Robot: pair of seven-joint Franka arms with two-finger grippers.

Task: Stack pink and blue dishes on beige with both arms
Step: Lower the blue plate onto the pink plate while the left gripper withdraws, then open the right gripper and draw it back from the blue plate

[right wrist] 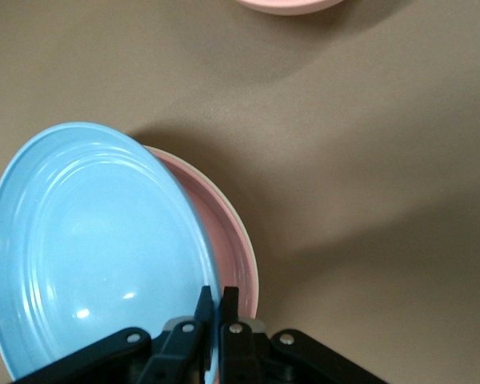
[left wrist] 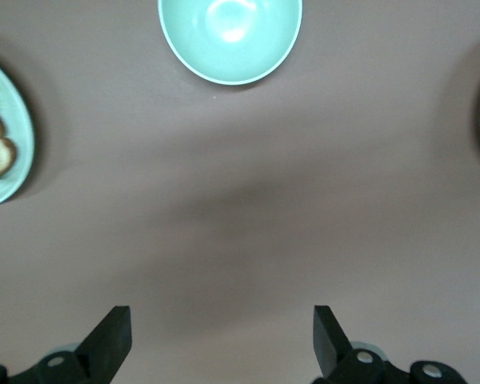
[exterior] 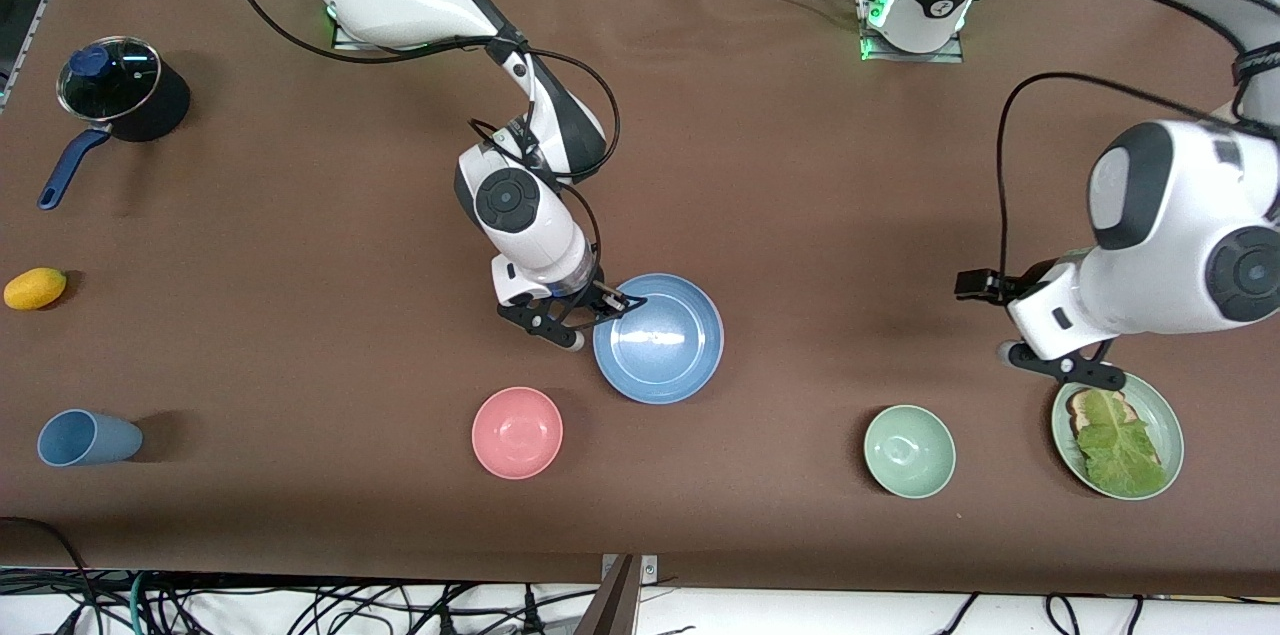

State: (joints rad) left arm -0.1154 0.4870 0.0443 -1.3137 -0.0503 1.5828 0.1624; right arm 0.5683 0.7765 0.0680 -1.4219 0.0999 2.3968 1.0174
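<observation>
Nearest the front camera:
- Pink bowl (exterior: 517,432) and green bowl (exterior: 909,451) are sitting on the table (exterior: 300,315); the lettuce plate (exterior: 1165,420) is lying toward the left arm's end.

Mid-table:
- Your right claw (exterior: 603,307) is clenching the blue plate (exterior: 658,337) at its rim. In the right wrist view it is tilting over the pink plate (right wrist: 234,240), with a pale rim, likely beige, just showing beneath.
- Your left claw (left wrist: 222,340) is hanging released, moving above bare table near the lettuce plate.

Risk: the thin rim pinch is inviting slippage; releasing while the blue plate is tilting could leave it skewed or shove the stack sideways.
</observation>
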